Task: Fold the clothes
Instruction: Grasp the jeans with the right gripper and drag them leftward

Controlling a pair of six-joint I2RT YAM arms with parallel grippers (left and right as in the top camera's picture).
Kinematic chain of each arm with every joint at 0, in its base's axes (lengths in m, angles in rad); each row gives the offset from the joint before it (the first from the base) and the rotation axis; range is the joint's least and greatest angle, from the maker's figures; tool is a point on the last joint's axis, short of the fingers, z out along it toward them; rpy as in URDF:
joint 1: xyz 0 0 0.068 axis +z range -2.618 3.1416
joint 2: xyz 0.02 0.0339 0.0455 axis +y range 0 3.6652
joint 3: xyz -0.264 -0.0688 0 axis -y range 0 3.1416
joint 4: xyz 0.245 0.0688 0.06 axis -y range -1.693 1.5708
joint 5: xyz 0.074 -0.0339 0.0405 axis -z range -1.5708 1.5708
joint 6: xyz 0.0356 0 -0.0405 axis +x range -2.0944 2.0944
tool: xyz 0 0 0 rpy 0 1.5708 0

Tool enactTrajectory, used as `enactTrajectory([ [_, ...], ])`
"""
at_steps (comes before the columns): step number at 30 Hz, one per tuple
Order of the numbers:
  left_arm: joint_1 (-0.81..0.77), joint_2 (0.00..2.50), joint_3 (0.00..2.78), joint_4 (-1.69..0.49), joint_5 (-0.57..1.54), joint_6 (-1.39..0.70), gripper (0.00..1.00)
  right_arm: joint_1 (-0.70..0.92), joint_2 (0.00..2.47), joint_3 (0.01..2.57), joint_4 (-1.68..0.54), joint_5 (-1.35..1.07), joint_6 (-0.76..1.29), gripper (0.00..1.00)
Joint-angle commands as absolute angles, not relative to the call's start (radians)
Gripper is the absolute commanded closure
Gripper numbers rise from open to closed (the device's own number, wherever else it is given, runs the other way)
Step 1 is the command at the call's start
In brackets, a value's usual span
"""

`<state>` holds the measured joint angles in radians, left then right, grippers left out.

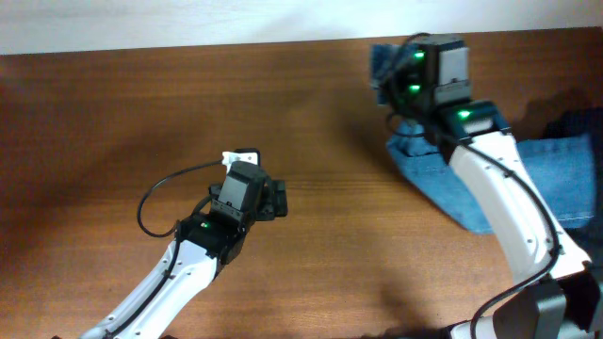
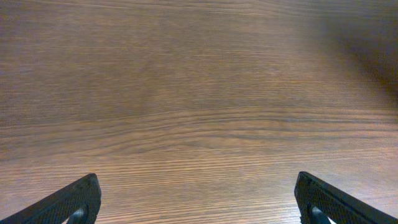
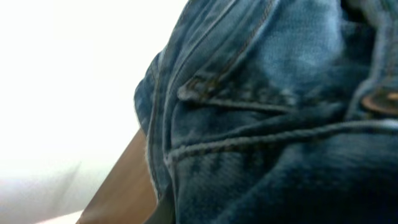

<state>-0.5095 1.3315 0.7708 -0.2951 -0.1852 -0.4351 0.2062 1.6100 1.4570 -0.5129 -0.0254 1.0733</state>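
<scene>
We see the brown wood-grain desk (image 2: 199, 93) filling the frame. Our left pincer (image 2: 199, 202) gapes wide, one black finger (image 2: 71, 202) at lower left, the other at lower right. A shadow (image 2: 367, 43) darkens the upper right.

White arms (image 1: 499, 188) carry black wrist housings (image 1: 243, 191), green lights (image 1: 464, 115), black cables (image 1: 141, 209).

Med-blue denim jeans (image 1: 577, 179) w/ lighter faded patches, pale stitching — table (image 1: 141, 104) dark brown, streaky wood grain.

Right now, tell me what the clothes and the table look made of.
Denim, apparently, for the clothes: faded blue weave, pale stitched seams. Wood or wood-look laminate for the table: brown streaked grain, a matte finish.
</scene>
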Motion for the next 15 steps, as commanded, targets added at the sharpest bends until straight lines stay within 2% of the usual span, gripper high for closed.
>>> enactTrajectory([
  [1,-0.473,1.323,0.778,-0.335,-0.256,-0.432,0.01,0.31,1.567,1.509,-0.415,-0.023,1.045,0.96],
  [13,-0.231,1.168,0.778,-0.529,-0.259,-0.432,0.01,0.514,1.705,1.509,-0.114,-0.072,1.173,0.96],
  [15,-0.218,1.167,0.778,-0.542,-0.259,-0.432,0.01,0.548,1.739,1.509,-0.081,-0.076,1.193,0.92],
])
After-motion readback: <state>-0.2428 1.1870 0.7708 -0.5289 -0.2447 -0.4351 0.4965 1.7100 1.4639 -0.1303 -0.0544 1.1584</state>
